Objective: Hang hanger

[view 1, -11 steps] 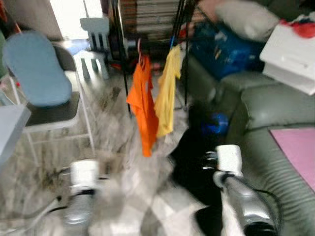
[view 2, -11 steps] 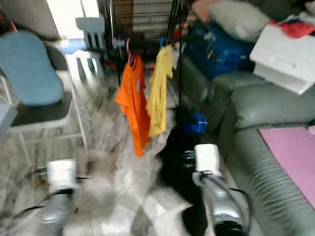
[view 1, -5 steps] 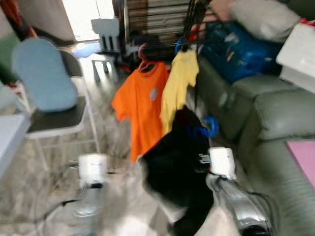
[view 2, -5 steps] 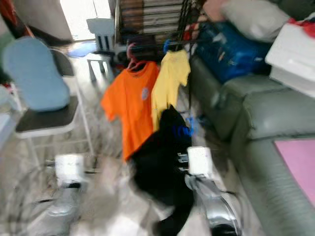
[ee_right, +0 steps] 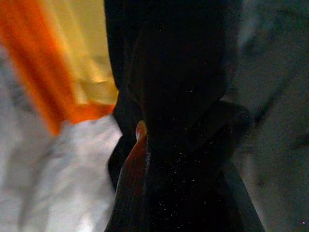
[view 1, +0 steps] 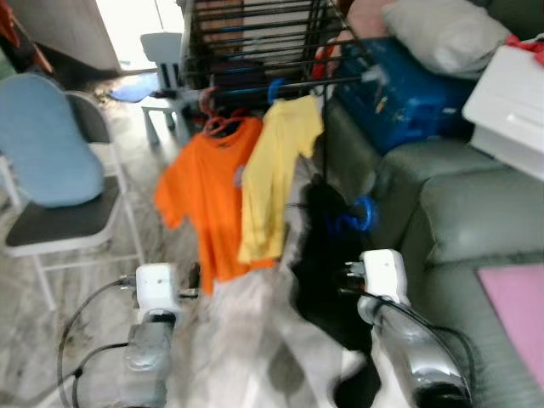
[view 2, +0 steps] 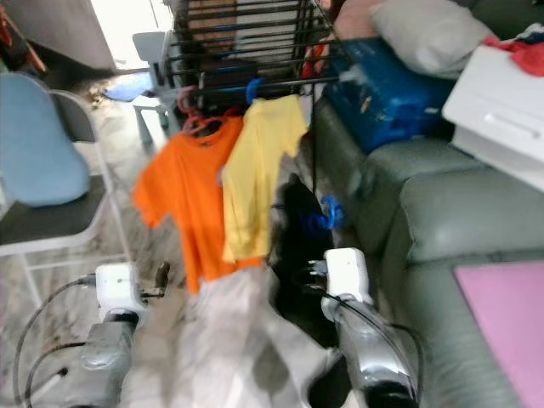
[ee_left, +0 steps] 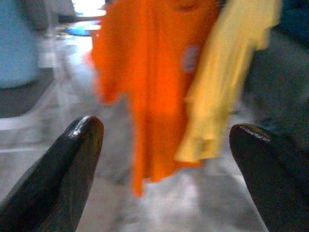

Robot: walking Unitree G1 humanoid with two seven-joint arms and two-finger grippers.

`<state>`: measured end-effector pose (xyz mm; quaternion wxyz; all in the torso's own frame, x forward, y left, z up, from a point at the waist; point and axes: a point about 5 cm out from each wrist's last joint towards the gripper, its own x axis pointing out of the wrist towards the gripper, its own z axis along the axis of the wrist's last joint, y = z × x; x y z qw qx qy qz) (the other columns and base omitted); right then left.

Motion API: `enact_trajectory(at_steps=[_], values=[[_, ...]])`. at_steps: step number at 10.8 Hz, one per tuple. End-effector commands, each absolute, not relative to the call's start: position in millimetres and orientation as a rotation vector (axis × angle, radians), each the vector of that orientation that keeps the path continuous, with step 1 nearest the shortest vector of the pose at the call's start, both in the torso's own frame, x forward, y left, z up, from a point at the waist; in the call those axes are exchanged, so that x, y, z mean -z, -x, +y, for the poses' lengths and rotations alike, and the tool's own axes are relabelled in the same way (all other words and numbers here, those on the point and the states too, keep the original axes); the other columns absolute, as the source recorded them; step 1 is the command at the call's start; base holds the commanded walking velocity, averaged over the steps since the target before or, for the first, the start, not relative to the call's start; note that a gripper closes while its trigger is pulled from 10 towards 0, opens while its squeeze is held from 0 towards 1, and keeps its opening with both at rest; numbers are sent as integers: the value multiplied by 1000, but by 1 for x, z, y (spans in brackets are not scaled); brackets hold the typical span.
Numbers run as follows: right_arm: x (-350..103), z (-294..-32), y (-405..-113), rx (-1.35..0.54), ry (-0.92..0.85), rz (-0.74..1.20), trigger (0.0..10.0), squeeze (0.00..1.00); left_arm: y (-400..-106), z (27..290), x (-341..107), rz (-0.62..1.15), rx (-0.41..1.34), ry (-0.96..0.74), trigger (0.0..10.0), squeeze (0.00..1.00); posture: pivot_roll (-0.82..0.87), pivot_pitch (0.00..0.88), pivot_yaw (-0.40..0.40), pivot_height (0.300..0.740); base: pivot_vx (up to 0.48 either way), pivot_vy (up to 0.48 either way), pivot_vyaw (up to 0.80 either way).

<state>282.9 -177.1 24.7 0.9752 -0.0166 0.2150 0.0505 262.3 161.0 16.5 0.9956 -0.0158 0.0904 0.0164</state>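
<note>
While the right gripper [view 1: 340,276] holds it up ahead of the robot, the blue hanger [view 1: 357,216] shows as a small curved hook above a black garment [view 1: 327,255] that droops from it, blurred, just beside the yellow shirt [view 1: 274,183]. In the right wrist view the dark cloth covers the fingers, so I cannot tell how they stand, though the garment hangs from that arm. An orange shirt [view 1: 204,200] on a pink hanger [view 1: 223,126] and the yellow one hang from the black drying rack [view 1: 255,42], next to the green sofa [view 1: 450,195]. Low on the other side, the left gripper [ee_left: 164,159] has its fingers spread wide, empty, facing both shirts. Compared with half a second ago, the rack sits fuller in the frame and the black garment looks narrower, closer to the rack's rail.
</note>
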Motion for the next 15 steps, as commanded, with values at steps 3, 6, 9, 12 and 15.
enact_trajectory(at_steps=[3, 6, 9, 12, 15], values=[[-45, -167, -296, -126, 19, 337, 10000, 0, -263, 177, -19, 182, -79, 7, 10000, 0, -154, 0, 74, 740, 311, -251, 0], [-45, -167, -296, -125, 19, 338, 10000, 0, -262, 177, -19, 183, -80, 7, 10000, 0, -154, 0, 74, 740, 311, -251, 0], [-45, -168, -296, -125, 19, 339, 10000, 0, -262, 177, -19, 188, -85, 5, 10000, 0, -158, 0, 71, 740, 207, -167, 0], [-40, -165, -291, -126, 11, 360, 10000, 0, -269, 166, -22, 194, -53, 100, 10000, 0, -157, 0, 76, 740, 0, 434, 0], [-39, -164, -290, -130, 10, 364, 10000, 0, -269, 166, -21, 205, -56, 87, 10000, 0, -159, 0, 77, 740, 0, 480, 0]])
